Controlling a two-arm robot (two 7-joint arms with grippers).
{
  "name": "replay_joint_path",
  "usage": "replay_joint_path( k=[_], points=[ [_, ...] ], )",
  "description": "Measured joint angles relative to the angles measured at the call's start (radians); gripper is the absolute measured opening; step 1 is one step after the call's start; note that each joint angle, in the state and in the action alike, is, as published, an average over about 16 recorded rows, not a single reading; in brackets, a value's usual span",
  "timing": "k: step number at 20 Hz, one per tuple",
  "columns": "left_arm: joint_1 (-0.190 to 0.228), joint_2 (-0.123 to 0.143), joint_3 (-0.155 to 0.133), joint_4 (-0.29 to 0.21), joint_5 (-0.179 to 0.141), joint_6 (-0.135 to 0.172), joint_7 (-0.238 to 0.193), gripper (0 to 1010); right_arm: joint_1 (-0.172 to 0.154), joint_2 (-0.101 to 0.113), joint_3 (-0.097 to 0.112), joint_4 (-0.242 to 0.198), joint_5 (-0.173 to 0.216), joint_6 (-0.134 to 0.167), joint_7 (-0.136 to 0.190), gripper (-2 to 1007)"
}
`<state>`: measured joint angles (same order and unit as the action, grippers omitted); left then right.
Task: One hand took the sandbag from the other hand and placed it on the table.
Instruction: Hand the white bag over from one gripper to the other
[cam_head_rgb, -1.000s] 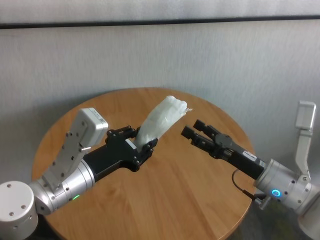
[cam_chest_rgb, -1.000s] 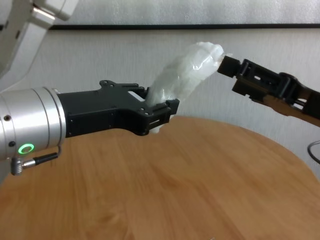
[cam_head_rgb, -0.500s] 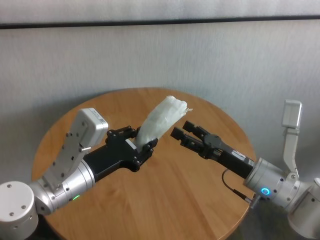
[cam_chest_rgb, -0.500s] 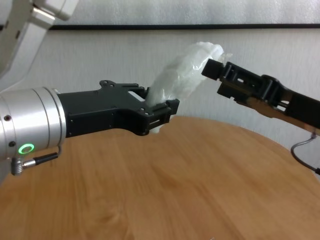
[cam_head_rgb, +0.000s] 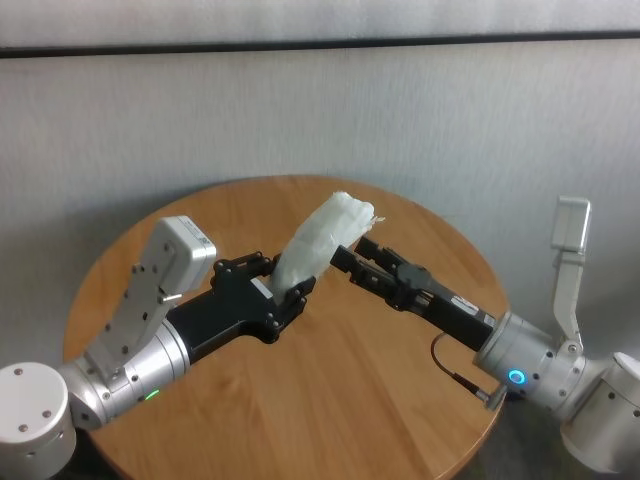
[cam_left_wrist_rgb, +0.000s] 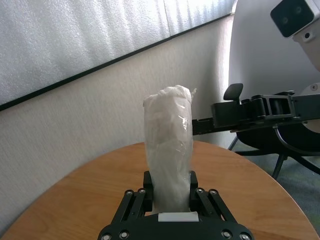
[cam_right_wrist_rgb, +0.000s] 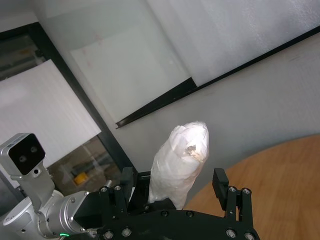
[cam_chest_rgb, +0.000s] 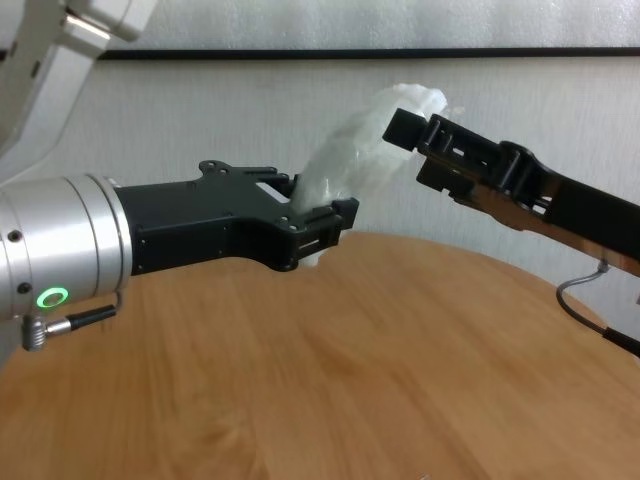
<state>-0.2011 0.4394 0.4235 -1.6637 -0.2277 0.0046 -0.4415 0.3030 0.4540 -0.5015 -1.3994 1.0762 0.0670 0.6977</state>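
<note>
The white lumpy sandbag (cam_head_rgb: 322, 240) is held above the round wooden table (cam_head_rgb: 330, 400), tilted up and to the right, twisted tip on top. My left gripper (cam_head_rgb: 283, 278), green ring light, is shut on its lower end; the left wrist view shows the bag (cam_left_wrist_rgb: 168, 145) standing up out of the jaws (cam_left_wrist_rgb: 170, 192). My right gripper (cam_head_rgb: 352, 252), blue-cyan light, is open, with its fingertips close beside the bag's upper part. In the right wrist view the bag (cam_right_wrist_rgb: 180, 165) appears between the spread fingers (cam_right_wrist_rgb: 220, 181). The chest view shows the right gripper (cam_chest_rgb: 410, 145) in front of the bag (cam_chest_rgb: 345, 165).
A grey wall stands behind the table. The table top (cam_chest_rgb: 350, 380) lies well below both grippers. A black chair base (cam_left_wrist_rgb: 280, 150) stands on the floor beyond the table's edge.
My right gripper has moved left toward the sandbag, and its open fingers are now close beside the bag's upper part. The left arm and the bag have not moved.
</note>
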Motion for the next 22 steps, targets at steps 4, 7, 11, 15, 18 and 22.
replay_joint_path(
  k=[4, 7, 11, 15, 18, 22],
  points=[
    [0.0, 0.0, 0.0, 0.0, 0.0, 0.0, 0.0, 411, 0.012, -0.006, -0.01, 0.012, 0.008, -0.002, -0.01, 1001],
    [0.0, 0.0, 0.0, 0.0, 0.0, 0.0, 0.0, 411, 0.021, -0.011, -0.017, 0.021, 0.012, -0.004, -0.017, 1001],
    [0.0, 0.0, 0.0, 0.0, 0.0, 0.0, 0.0, 411, 0.032, -0.016, -0.026, 0.031, 0.016, -0.005, -0.022, 1001],
    [0.0, 0.0, 0.0, 0.0, 0.0, 0.0, 0.0, 411, 0.039, -0.02, -0.034, 0.038, 0.018, -0.007, -0.024, 1001],
    [0.0, 0.0, 0.0, 0.0, 0.0, 0.0, 0.0, 411, 0.044, -0.023, -0.039, 0.04, 0.02, -0.009, -0.024, 1001],
    [0.0, 0.0, 0.0, 0.0, 0.0, 0.0, 0.0, 411, 0.048, -0.026, -0.043, 0.042, 0.021, -0.012, -0.024, 1001]
  ],
)
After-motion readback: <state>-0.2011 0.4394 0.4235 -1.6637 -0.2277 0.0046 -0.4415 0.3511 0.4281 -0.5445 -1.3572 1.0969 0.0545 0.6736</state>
